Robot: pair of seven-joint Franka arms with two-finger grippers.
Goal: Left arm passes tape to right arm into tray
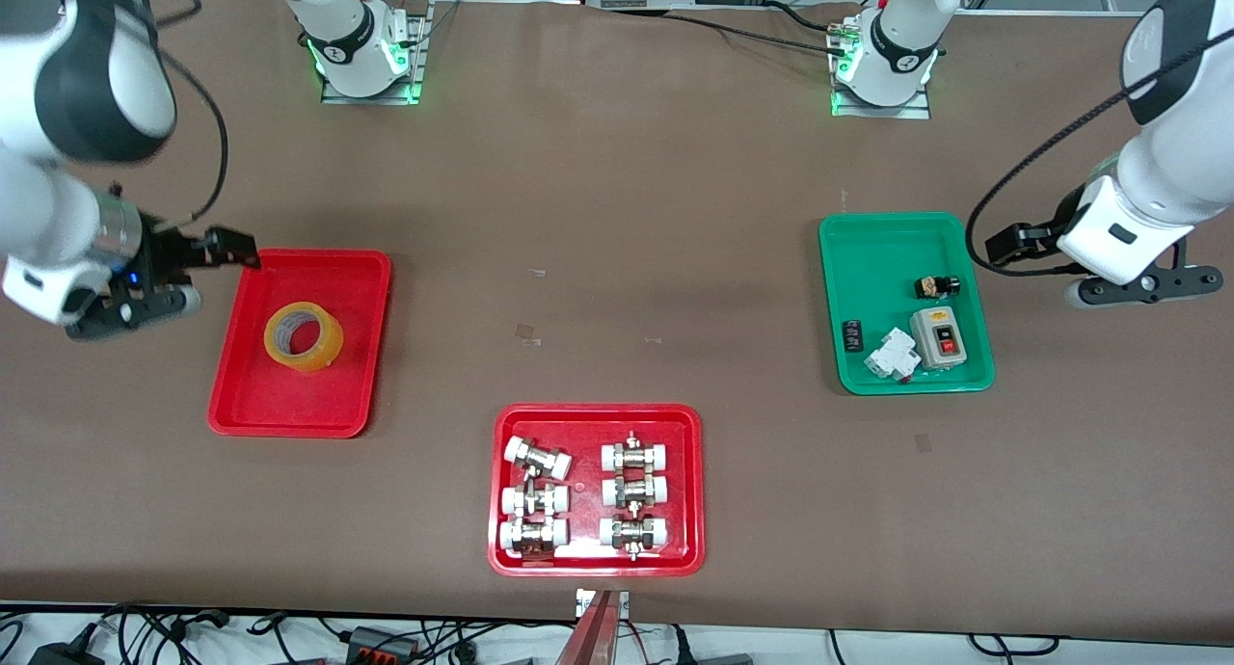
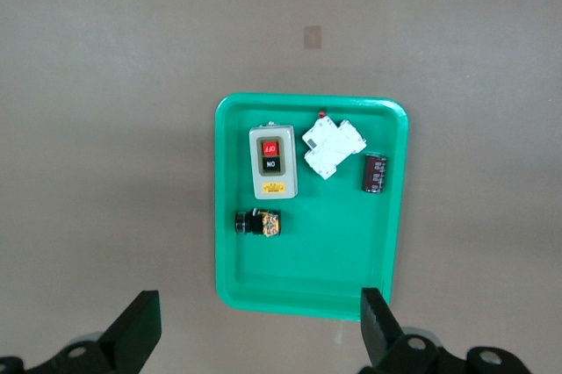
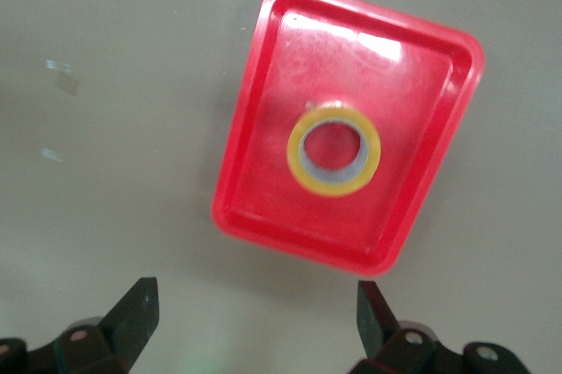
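Note:
The yellow tape roll (image 1: 324, 353) lies flat in the plain red tray (image 1: 289, 407), with nothing holding it. My right gripper (image 1: 130, 313) hangs open and empty over the table beside that tray, toward the right arm's end. The right wrist view shows its open gripper (image 3: 255, 326) just off the tray's rim (image 3: 290, 67), with the tape (image 3: 335, 188) in the tray's middle. My left gripper (image 1: 1144, 287) is open and empty over the table beside the green tray (image 1: 872, 260), toward the left arm's end. It also shows open in the left wrist view (image 2: 259, 334).
The green tray (image 2: 307, 277) holds a grey switch box (image 2: 272, 161), a white breaker (image 2: 332, 147) and small dark parts. A second red tray (image 1: 598, 416) with several white-capped metal fittings sits near the table's front edge. Both arm bases stand along the table's farthest edge.

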